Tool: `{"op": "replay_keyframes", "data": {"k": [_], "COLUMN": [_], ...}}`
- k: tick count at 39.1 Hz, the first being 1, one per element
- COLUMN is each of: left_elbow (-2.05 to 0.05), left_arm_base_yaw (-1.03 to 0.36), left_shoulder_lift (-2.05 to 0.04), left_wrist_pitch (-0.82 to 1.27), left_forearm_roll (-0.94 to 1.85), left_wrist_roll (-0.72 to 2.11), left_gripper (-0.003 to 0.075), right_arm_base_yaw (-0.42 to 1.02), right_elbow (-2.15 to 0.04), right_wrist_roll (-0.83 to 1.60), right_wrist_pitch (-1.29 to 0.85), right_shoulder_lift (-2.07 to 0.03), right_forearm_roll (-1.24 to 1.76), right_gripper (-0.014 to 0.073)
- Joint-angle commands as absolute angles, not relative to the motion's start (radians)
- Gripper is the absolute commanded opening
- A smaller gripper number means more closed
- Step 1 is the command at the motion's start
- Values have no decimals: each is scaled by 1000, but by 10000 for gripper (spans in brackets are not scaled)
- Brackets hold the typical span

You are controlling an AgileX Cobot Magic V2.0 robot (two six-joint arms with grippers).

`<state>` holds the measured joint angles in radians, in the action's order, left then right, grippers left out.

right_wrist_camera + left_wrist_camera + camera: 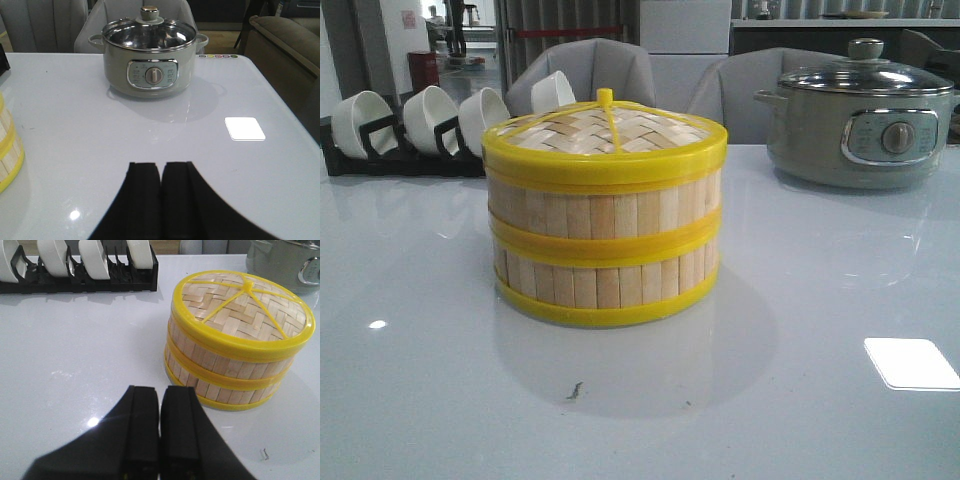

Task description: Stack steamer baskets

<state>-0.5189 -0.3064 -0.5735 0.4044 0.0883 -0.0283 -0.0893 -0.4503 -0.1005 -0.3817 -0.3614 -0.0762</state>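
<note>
The two steamer baskets point(605, 240) stand stacked, with the lid point(605, 130) on top, so the task looks finished. The left gripper point(160, 427) and the right gripper point(160, 195) are both closed, empty and away from the stack.

- Left gripper point(159, 432): its two black fingers point(142, 430) are pressed together side by side, with only a thin seam between them and nothing held.
- Right gripper point(160, 200): its black fingers point(176, 197) are likewise closed against each other and hold nothing.
- Both grippers hang above the desk without touching it.
- Neither arm shows in the front view.
</note>
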Motion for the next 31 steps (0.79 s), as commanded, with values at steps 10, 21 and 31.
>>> {"op": "replay_keyframes", "data": {"k": [10, 21, 31], "left_elbow": [-550, -505, -229], "left_arm_base_yaw": [-216, -108, -48], "left_shoulder_lift": [-556, -427, -280], "left_wrist_pitch": [273, 140, -102], "left_forearm_roll": [-22, -17, 32], "left_wrist_roll": [-35, -35, -35], "left_gripper": [92, 92, 92], "right_arm_base_yaw": [-96, -96, -96], "right_elbow": [-478, -478, -478], "right_wrist_roll": [-95, -95, -95], "right_wrist_pitch": [-292, -292, -292], "right_shoulder_lift": [-369, -369, -369], "right_forearm_roll": [-81, -81, -81], "right_gripper": [55, 55, 55]}}
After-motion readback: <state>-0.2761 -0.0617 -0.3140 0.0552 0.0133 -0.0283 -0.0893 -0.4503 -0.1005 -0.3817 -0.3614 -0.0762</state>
